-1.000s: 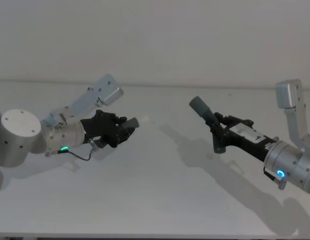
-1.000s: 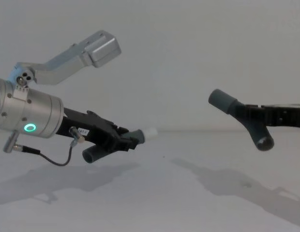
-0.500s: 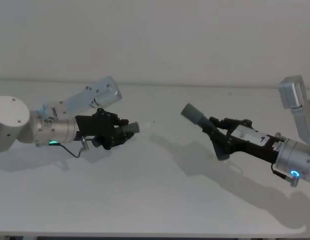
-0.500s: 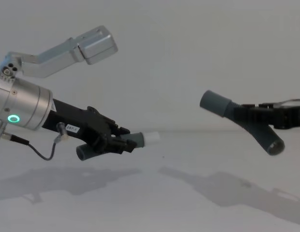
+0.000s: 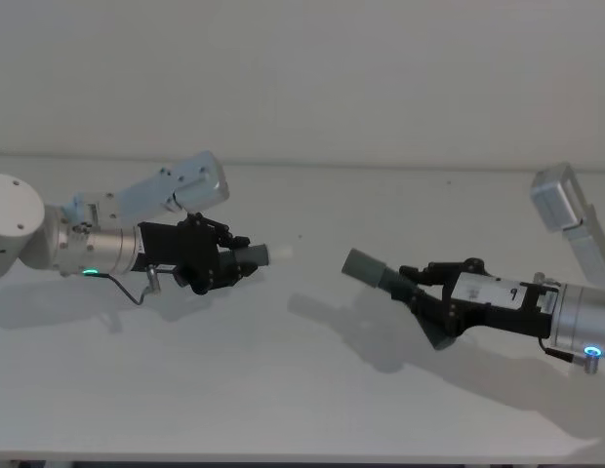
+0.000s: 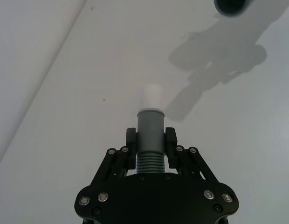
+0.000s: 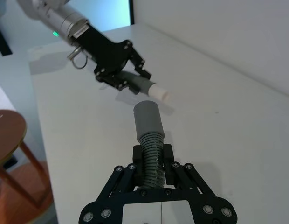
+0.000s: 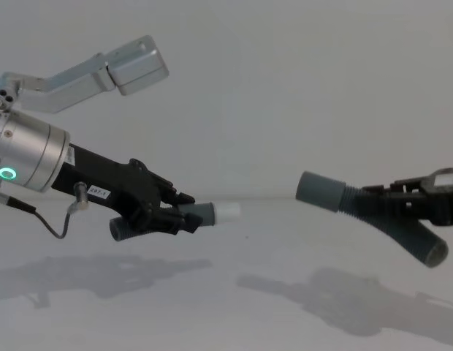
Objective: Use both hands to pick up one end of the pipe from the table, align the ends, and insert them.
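Dark-grey ribbed hose comes in two pieces, both held clear above the white worktop (image 5: 283, 390). The first piece (image 8: 199, 215) is pinched by the left end effector (image 8: 179, 217). Its two fingers are pressed onto a grey cuff with one short white tip (image 8: 227, 213). The second piece (image 8: 354, 203) is clamped between the two fingers of the right end effector (image 8: 391, 200), and its plain wide cuff (image 8: 319, 191) faces the white tip. The two ends stand apart, not touching.
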